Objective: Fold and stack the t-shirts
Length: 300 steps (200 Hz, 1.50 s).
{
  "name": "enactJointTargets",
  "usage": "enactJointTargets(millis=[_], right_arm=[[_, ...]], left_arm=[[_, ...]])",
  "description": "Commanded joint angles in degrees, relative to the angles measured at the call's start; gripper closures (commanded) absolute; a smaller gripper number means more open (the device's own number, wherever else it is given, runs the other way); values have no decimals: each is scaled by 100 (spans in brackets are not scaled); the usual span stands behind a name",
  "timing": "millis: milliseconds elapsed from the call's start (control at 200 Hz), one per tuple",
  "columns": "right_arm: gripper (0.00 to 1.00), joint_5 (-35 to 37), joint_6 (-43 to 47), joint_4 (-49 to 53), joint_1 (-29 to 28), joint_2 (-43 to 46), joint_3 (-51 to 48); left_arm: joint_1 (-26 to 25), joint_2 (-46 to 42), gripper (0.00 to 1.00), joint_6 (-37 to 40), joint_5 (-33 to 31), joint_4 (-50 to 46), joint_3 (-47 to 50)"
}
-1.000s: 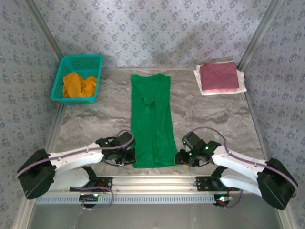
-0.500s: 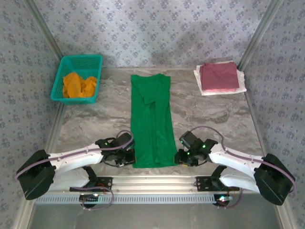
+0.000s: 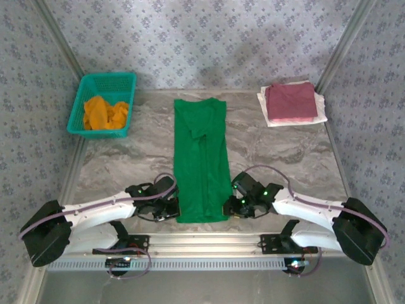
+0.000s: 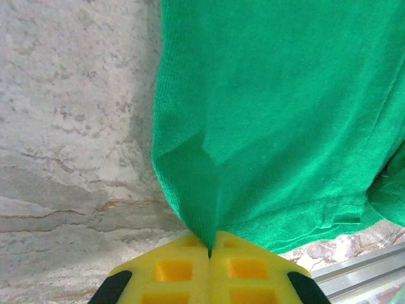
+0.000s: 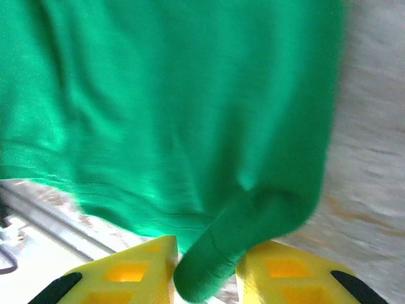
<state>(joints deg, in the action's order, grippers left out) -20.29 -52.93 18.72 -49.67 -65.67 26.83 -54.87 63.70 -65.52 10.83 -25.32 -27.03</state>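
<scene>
The left fingers (image 4: 210, 261) are clenched pad to pad on the near left corner of the green t-shirt (image 4: 285, 114), and a thin peak of cloth rises out of the seam between the two yellow pads. The right fingers (image 5: 136, 273) stand partly apart, around but not yet gripping a thick rolled fold of the same shirt at its near right corner; the fold fills the gap between them. In the top view, the left fingers (image 3: 172, 209) and right fingers (image 3: 229, 209) sit at opposite ends of the hem, each arm reaching inward from its base at the near edge. The green t-shirt (image 3: 201, 158) lies flat as a long narrow strip down the middle of the marbled surface (image 3: 278, 158), collar at the far end, hem at the near edge. At the far right, a folded maroon-pink t-shirt (image 3: 291, 101) rests on a folded white t-shirt (image 3: 269, 118). At the far left, a teal mesh basket (image 3: 104, 76) holds a crumpled orange t-shirt (image 3: 104, 113).
</scene>
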Motion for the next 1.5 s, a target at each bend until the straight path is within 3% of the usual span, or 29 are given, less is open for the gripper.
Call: enactJointTargets(millis=[0,340,480,660,739,814,1119,1274,1494], right_arm=[[68,-161,80,-342,-43,-75,158],[78,132,76,-51,64,3,39],[65,187,78,61,106,-26,-37],[62,193,102,129,157,-102,-64],[66,166,133,31,185,-214,-39],[77,111,133,-47,169,-277,-2],[100,52,273,172,136,92,-139],[100,-18,247,121,-83,520,-440],[100,359,-26,316,-970,999,-779]], left_arm=[[-33,-112,100,-94,-133,-3,35],[-31,-105,100,-85,-182,18,68],[-32,-97,100,-95,-169,28,65],[-32,-100,100,-75,-204,34,57],[-32,-40,100,-71,-191,84,49],[-32,17,100,-59,-161,93,24],[-39,-184,100,-50,-262,-23,78],[-121,-454,100,-209,-190,-108,312],[-632,-587,100,-400,-105,-256,366]])
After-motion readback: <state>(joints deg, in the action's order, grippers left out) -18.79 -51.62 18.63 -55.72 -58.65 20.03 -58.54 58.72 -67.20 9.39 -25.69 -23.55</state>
